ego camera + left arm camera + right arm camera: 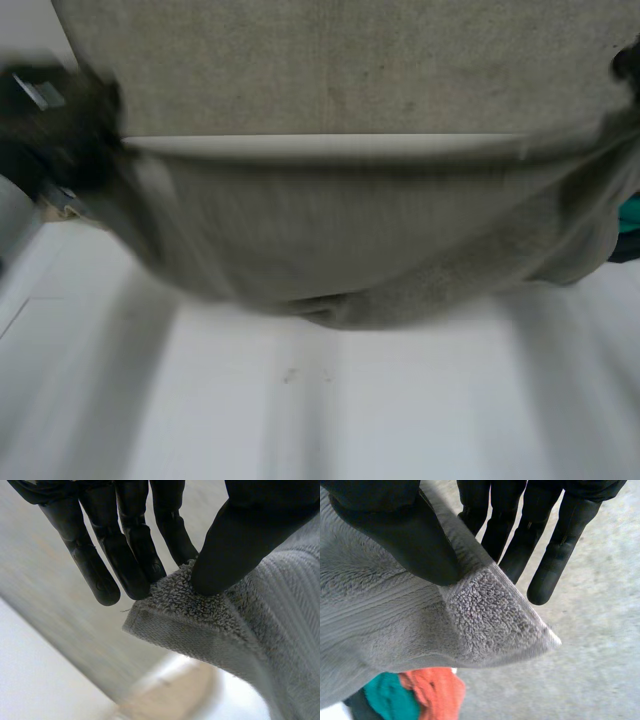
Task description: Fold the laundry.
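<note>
White table (400, 400) lay beneath a grey towel (340, 240), which hung in a sagging span above it between the two hands. The left hand (125, 555) pinched the towel's left corner between thumb and straight fingers. The right hand (405, 535) pinched the right corner likewise. A teal cloth (390, 697) and an orange cloth (435, 690) sat bunched at the right, below that corner.

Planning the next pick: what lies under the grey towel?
Under the towel, near the right robot hand, a teal cloth and an orange cloth peek out; the towel hides the rest.
</note>
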`<control>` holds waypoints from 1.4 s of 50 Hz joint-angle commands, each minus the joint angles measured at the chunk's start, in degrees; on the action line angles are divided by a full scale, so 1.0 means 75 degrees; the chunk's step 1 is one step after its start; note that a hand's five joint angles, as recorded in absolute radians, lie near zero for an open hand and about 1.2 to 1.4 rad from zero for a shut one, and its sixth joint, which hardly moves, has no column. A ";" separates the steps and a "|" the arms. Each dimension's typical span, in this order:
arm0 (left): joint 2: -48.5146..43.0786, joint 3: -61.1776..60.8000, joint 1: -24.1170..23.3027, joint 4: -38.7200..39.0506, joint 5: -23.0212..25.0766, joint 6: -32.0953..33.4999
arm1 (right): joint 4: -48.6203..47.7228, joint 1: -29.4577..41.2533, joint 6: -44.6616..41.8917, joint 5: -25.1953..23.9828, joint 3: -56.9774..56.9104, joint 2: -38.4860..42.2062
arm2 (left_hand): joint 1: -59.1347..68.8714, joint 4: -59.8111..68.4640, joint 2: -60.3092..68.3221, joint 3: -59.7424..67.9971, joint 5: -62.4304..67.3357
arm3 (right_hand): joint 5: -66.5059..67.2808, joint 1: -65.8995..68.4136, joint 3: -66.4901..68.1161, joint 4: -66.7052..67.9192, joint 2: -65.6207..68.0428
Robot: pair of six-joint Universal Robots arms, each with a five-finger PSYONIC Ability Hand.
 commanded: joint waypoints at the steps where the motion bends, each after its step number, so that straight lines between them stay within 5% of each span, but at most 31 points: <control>1: 0.0462 0.1057 0.0407 -0.0440 0.0586 0.0309 | 0.1387 -0.0255 -0.0108 -0.0304 -0.0760 -0.0284 | 0.1952 0.1512 0.1533 0.1557 0.1868 | 0.1588 0.2218 0.1546 0.1500 0.1641; 12: -0.2196 0.0997 0.0478 -0.0723 0.0646 0.0800 | 0.1446 -0.0314 -0.0131 -0.0398 -0.0725 0.1833 | 0.1952 0.1512 0.1533 0.1557 0.1868 | 0.1588 0.2218 0.1546 0.1500 0.1641; 19: -0.4154 0.2484 0.0513 0.0366 0.0576 0.1586 | 0.0382 0.0493 -0.0002 0.0163 -0.1755 0.3394 | 0.1952 0.1512 0.1533 0.1557 0.1868 | 0.1588 0.2218 0.1546 0.1500 0.1641; 23: -0.4729 0.3831 0.0490 0.1923 0.0528 0.1669 | -0.1479 0.0928 0.0197 0.0714 -0.2435 0.3770 | 0.1952 0.1512 0.1533 0.1557 0.1868 | 0.1588 0.2218 0.1546 0.1500 0.1641; 28: -0.4999 0.5238 0.0443 0.4591 0.0435 0.1645 | -0.5597 0.1057 0.0665 0.0902 -0.2764 0.3748 | 0.1952 0.1512 0.1533 0.1557 0.1868 | 0.1588 0.2218 0.1546 0.1500 0.1641; 32: -0.4988 0.5428 0.0431 0.5627 0.0400 0.1575 | -0.7025 0.1080 0.0678 0.0903 -0.2753 0.3735 | 0.1952 0.1512 0.1533 0.1557 0.1868 | 0.1588 0.2218 0.1546 0.1500 0.1641; 46: -0.4425 0.2653 0.0560 0.5547 0.0470 0.0778 | -0.5692 0.1174 0.0771 0.0493 -0.1383 0.3852 | 0.1952 0.1512 0.1533 0.1557 0.1868 | 0.1588 0.2218 0.1546 0.1500 0.1641; 58: -0.4776 -0.0290 0.0372 0.5384 0.1267 0.0860 | -0.4754 0.1069 0.0830 0.0269 -0.0163 0.5410 | 0.1952 0.1512 0.1533 0.1557 0.1868 | 0.1588 0.2218 0.1546 0.1500 0.1641; 66: -0.4239 -0.1427 0.0372 0.3453 0.1232 0.1375 | -0.3372 0.1081 0.0783 0.0258 0.0890 0.5341 | 0.1952 0.1512 0.1533 0.1557 0.1868 | 0.1588 0.2218 0.1546 0.1500 0.1641; 70: -0.3337 -0.1884 0.0606 0.1708 0.1115 0.1937 | -0.2424 0.0929 0.0690 0.0223 0.1721 0.4315 | 0.1952 0.1512 0.1533 0.1557 0.1868 | 0.1588 0.2218 0.1546 0.1500 0.1641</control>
